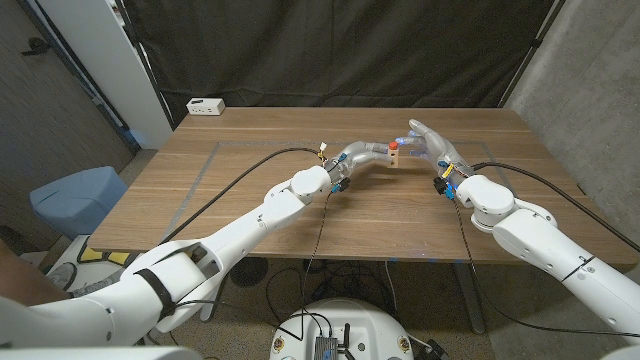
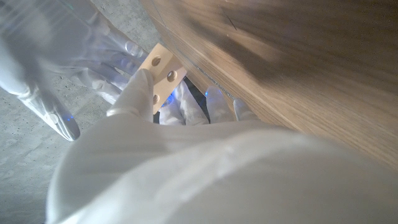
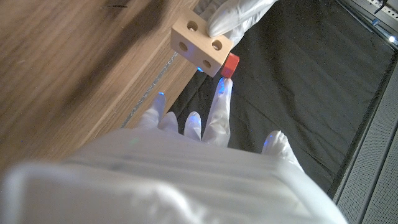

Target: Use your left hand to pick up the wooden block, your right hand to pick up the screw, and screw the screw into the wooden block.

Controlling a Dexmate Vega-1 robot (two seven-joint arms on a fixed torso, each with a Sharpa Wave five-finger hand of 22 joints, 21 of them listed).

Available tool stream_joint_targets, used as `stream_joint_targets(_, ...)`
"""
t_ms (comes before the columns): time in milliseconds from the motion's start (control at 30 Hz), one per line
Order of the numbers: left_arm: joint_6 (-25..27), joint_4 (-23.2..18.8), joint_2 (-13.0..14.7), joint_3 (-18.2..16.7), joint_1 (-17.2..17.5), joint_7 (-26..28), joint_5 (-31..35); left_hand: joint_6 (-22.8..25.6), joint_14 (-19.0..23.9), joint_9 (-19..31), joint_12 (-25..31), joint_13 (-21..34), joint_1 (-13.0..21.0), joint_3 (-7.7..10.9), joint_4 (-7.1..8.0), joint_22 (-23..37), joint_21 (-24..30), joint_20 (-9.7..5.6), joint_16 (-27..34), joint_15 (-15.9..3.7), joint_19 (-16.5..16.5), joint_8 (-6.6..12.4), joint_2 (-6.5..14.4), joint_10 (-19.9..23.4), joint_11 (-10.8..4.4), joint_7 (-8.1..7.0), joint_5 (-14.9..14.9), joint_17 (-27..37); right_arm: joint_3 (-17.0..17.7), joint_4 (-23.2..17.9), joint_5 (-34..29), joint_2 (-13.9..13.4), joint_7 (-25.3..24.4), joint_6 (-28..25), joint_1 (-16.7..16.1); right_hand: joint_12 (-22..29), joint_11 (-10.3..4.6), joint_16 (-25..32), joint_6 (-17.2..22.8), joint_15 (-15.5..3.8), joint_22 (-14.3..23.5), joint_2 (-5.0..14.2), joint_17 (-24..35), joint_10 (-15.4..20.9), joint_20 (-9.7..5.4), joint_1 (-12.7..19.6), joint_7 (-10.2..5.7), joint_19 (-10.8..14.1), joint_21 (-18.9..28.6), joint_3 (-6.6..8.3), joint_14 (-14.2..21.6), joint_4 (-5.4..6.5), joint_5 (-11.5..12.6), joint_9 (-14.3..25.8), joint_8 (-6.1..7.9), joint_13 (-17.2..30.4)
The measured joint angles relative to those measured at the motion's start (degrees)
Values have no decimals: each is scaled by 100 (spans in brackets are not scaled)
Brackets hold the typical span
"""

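Observation:
My left hand [image 1: 368, 155] holds the pale wooden block [image 1: 398, 158] above the table's middle back part. In the left wrist view its fingers [image 2: 140, 93] clamp the block [image 2: 163, 70], whose round holes show. The red screw [image 1: 394, 146] sits against the block; in the right wrist view its red head [image 3: 230, 63] sticks out of the side of the block [image 3: 198, 42]. My right hand [image 1: 430, 140] stands just right of the block with its fingers spread, holding nothing. One of its fingertips [image 3: 221, 93] is at the screw head.
The wooden table [image 1: 250, 150] carries black cables running to both wrists. A white box [image 1: 205, 105] lies at the back left corner. A blue bin [image 1: 75, 198] stands on the floor to the left. A black curtain hangs behind.

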Motion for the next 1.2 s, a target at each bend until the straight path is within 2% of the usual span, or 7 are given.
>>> stream_joint_targets(267, -35, 127, -52, -1, -37, -16, -14, 0, 0, 2, -10, -3, 8, 1, 0, 0, 0, 0, 0, 0, 0, 0, 8, 0, 0, 0, -1, 0, 26, -33, 12, -11, -90, -74, -29, 0, 28, 44, 177, -50, 0, 0, 0, 115, 0, 0, 12, 0, 0, 0, 57, 0, 0, -14, 44, 0)
stream_joint_targets(700, -103, 308, -114, -1, -104, -63, -42, 0, 31, 2, -11, 7, 10, 8, -7, 0, 0, 0, 0, -31, 0, 0, 6, 0, 0, 0, -5, 0, 36, -55, 23, -18, -107, -103, -40, 47, -81, 44, 433, -62, 0, 0, 1, 287, 29, 0, 59, 32, 0, 24, 143, -24, 0, -14, 88, 0)
stream_joint_targets(1100, -194, 517, -188, 12, -202, -129, -59, 0, 31, -1, -12, 27, 10, 8, -8, 0, 0, 0, 0, -31, 0, 0, 6, 0, 0, 0, -6, 0, 33, -38, 31, -23, -27, -51, -25, 66, -153, 44, 605, -123, 0, 0, 1, 358, -1, 0, 71, 61, 0, 24, 205, -24, 0, -14, 133, 0)
stream_joint_targets(1200, -215, 558, -205, 15, -221, -144, -61, 0, 31, -2, -12, 27, 10, 8, -8, 0, 0, 0, 0, -31, 0, 0, 6, 0, 0, 0, -2, 0, 17, 4, 31, -23, 37, 19, -5, 66, -183, 44, 625, -123, 0, 1, 1, 388, -78, 1, 92, 129, 0, 24, 205, -24, 0, -14, 133, 1)
